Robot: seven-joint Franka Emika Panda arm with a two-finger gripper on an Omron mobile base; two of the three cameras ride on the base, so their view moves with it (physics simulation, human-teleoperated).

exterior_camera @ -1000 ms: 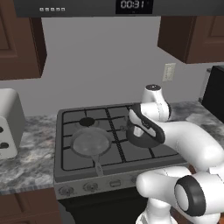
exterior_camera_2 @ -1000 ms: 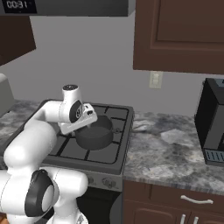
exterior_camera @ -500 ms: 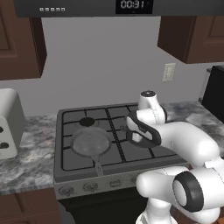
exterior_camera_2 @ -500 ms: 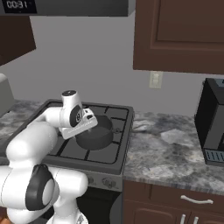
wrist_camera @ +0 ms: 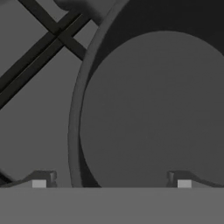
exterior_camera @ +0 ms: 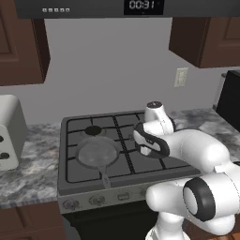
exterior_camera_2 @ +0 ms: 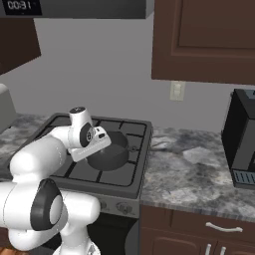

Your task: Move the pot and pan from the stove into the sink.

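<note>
Open gripper (wrist_camera: 111, 183) straddling the pot (exterior_camera_2: 110, 154) rim on the stove (exterior_camera_2: 130, 180); best lowered squarely before closing on the wall.

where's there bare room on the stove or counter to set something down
Free: the marbled counter between the stove and the black appliance, and the stove's rear grates behind the pan. Crowded: the right burners, where the pot sits under the open gripper.
</note>
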